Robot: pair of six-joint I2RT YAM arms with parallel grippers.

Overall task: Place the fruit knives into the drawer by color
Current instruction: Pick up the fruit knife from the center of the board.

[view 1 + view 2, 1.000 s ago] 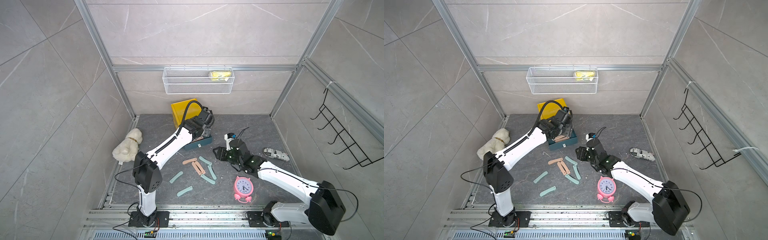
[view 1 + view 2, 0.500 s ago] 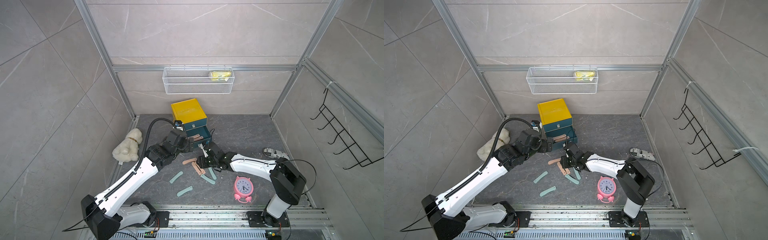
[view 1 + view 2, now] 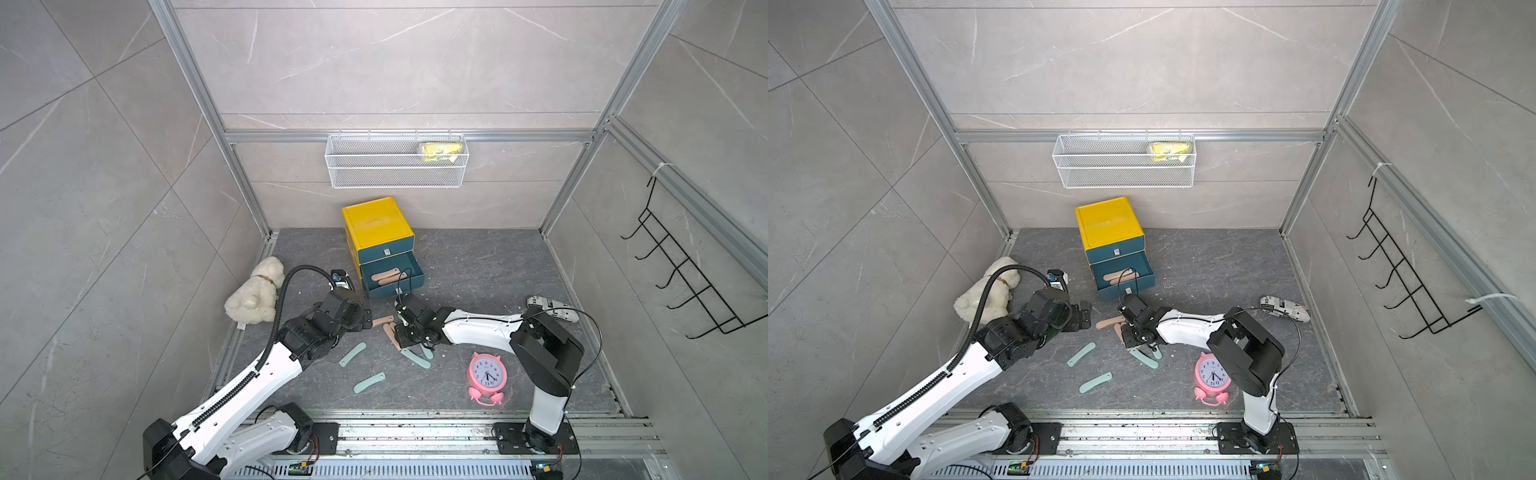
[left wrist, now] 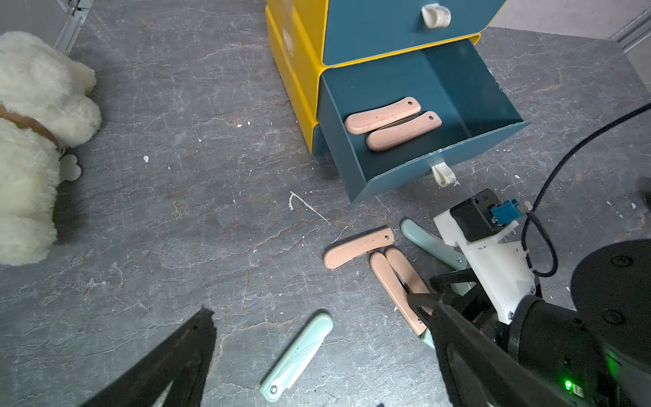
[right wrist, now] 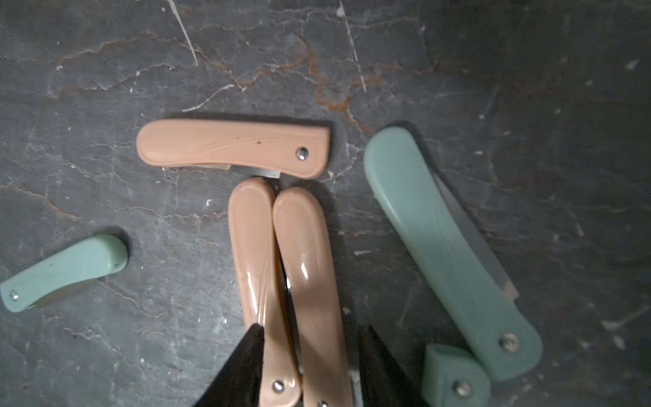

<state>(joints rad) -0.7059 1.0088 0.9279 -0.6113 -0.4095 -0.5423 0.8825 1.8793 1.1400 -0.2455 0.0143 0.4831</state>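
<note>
While the left gripper (image 3: 365, 320) gapes, the right gripper (image 5: 312, 327) straddles two pink knives (image 5: 253, 246).

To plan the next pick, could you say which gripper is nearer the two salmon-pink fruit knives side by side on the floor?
Right. The right gripper straddles the two salmon-pink fruit knives; the left gripper stands open off to one side.

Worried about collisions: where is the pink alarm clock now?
In both top views the pink alarm clock is on the floor, between the mint knives and the right arm's elbow.
</note>
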